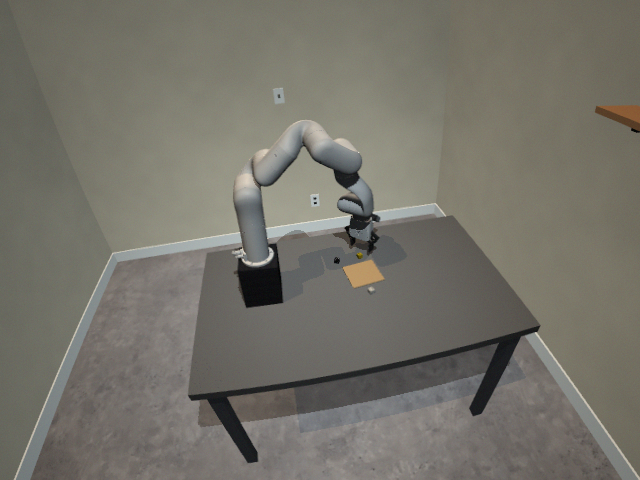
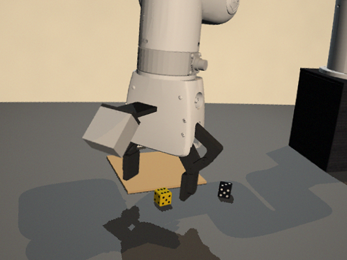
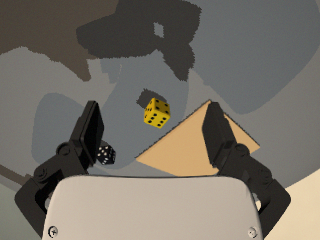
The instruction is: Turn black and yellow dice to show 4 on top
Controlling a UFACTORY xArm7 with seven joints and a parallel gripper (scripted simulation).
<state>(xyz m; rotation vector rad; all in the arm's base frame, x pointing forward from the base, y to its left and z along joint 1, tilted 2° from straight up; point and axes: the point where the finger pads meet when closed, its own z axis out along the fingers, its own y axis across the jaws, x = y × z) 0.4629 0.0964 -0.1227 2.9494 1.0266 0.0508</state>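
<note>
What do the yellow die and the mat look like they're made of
Yellow die: probably hard plastic, going by its flat solid colour, crisp edges and black pips. Mat: a thin tan sheet lying flat, matte with no sheen, perhaps cork or cardboard; the look leaves it open.

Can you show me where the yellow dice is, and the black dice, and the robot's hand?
yellow dice (image 2: 163,197), outside view, on its front face with the dots.
black dice (image 2: 225,189), outside view, on its dotted front face.
hand (image 2: 158,182), outside view, in the open gap between its two fingertips.
</note>
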